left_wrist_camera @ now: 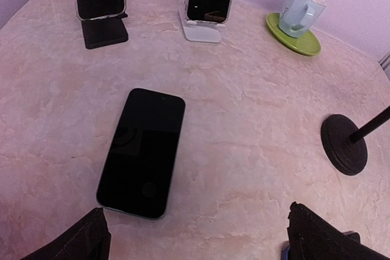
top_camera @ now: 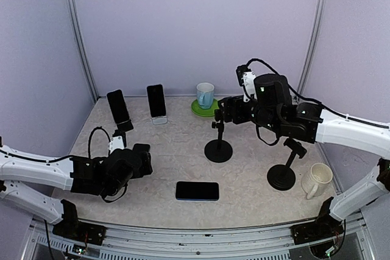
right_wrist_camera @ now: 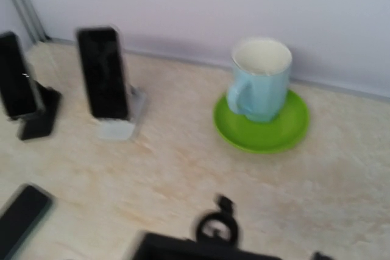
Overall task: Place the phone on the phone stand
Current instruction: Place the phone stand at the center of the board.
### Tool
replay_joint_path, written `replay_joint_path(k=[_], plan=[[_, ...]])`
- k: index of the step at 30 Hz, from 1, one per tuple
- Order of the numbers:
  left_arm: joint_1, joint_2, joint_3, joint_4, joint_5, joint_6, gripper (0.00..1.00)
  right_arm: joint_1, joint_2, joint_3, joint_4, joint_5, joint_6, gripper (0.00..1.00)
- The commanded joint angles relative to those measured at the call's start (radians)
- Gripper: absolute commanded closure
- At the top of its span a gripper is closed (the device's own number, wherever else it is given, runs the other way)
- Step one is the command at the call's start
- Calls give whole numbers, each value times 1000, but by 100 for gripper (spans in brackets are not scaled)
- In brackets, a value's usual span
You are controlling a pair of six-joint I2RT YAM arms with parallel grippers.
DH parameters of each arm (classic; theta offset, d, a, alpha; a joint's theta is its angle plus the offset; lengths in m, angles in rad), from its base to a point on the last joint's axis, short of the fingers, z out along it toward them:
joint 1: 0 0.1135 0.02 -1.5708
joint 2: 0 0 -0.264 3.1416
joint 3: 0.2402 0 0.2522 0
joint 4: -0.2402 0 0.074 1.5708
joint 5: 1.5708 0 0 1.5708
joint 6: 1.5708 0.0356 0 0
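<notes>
Loose phone [top_camera: 197, 190] lies flat, just nearer the arm bases than the round-base phone stand [top_camera: 218, 149], long axis left-right. The left gripper [top_camera: 146, 161], left of the stand, is nearer: jaws wide, pointing along the phone. The right gripper [top_camera: 224, 111] is at the stand's top; can't tell its spread.

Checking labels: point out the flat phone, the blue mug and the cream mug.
flat phone [left_wrist_camera: 142, 151], left wrist view, middle of its screen.
blue mug [right_wrist_camera: 262, 83], right wrist view, its outer wall.
cream mug [top_camera: 319, 181], top external view, its body.
</notes>
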Motion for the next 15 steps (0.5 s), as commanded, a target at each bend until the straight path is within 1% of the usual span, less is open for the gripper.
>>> replay_joint_path(k=[1,5,11,15], plan=[[91,-16,-19,2,65,40,1,11,-87,28,-56,-56,-21,13],[174,-29,-29,33,138,128,1,12,-149,2,-107,-63,-42,0],[308,-15,-35,72,295,283,1,11,-258,-78,-128,-70,-46,0],[393,37,-31,84,395,351,1,11,-305,-125,-127,-88,-43,0]])
